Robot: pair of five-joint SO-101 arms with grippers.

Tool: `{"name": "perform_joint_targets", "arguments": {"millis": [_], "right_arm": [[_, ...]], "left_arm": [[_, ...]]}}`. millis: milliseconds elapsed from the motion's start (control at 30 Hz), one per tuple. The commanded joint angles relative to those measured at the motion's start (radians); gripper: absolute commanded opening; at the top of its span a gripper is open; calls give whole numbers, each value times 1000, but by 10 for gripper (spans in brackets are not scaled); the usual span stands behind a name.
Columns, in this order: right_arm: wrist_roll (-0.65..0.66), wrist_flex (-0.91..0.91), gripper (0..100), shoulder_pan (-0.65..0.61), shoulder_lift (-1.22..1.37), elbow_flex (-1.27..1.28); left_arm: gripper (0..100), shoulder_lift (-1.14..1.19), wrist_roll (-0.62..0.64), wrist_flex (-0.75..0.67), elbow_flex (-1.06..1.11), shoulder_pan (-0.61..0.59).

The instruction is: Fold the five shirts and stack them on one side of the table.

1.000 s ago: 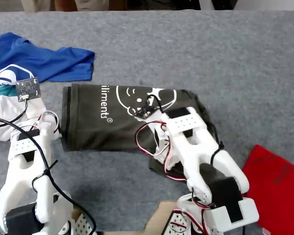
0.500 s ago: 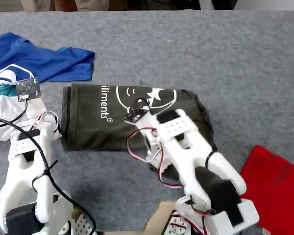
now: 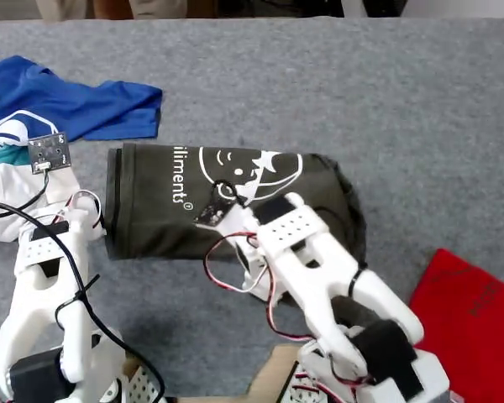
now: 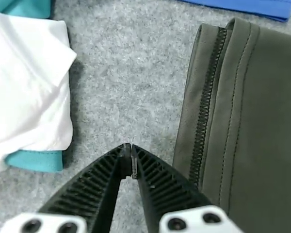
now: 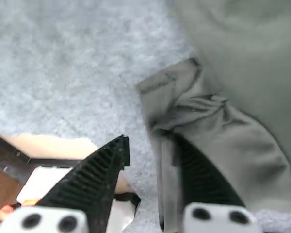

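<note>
The olive shirt [image 3: 151,218] lay folded at the table's centre, its 5 o'clock corner rumpled. The right gripper [image 5: 150,145] stood open astride that corner, clamping nothing. At 9 o'clock the left gripper [image 4: 127,149] was closed and empty, between the shirt's hem and a white shirt [image 4: 24,82]. A blue shirt [image 3: 76,105] lay at 10, a red shirt [image 3: 470,311] at 4. Grey table [image 3: 361,92] stretched from 12 to 2.

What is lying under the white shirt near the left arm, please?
A teal garment shows at the edge of the white shirt, apparently beneath it, on the grey table. How far it runs underneath is covered by the white fabric.
</note>
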Motion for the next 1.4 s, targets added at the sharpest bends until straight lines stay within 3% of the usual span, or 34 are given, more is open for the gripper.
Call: {"name": "perform_joint_targets", "arguments": {"millis": [0, 467, 567, 733, 1167, 1267, 1367], "right_arm": [[18, 55, 206, -2, -105, -47], [267, 229, 209, 194, -372, -21], [298, 130, 221, 216, -320, 64], [302, -51, 335, 214, -148, 176], [301, -249, 339, 214, 257, 156], [298, -232, 285, 220, 288, 114], [298, -264, 154, 240, 285, 113]], "left_arm": [[19, 1, -2, -17, -18, 12], [19, 1, -2, -17, -17, 12], [19, 1, 0, -17, -17, 12], [19, 1, 0, -17, -17, 12], [19, 1, 3, -12, -20, 12], [19, 1, 3, -12, -20, 12], [19, 1, 3, -12, -20, 12]]}}
